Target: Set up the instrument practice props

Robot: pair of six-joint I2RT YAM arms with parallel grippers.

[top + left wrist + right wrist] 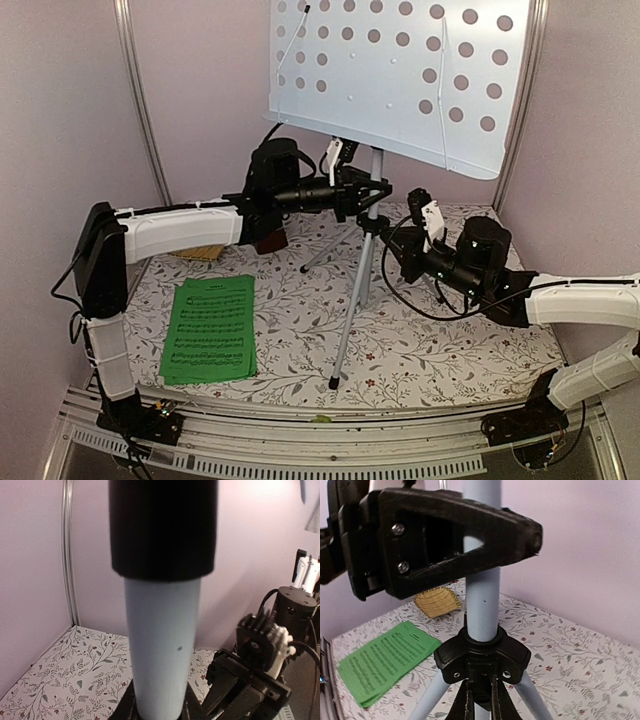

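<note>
In the right wrist view, left tool [490, 530] clamps music stand [482, 605]; right tool [480, 706]: cannot tell

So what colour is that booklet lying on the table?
The booklet is bright green with black notes, clearest from the top camera.

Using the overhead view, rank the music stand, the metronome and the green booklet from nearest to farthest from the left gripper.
1. Music stand: centre back; its pole sits between the fingers of the left gripper.
2. Metronome: on the gripper's left, partly hidden under the left arm.
3. Green booklet: lying flat at the front left, farthest.
</note>
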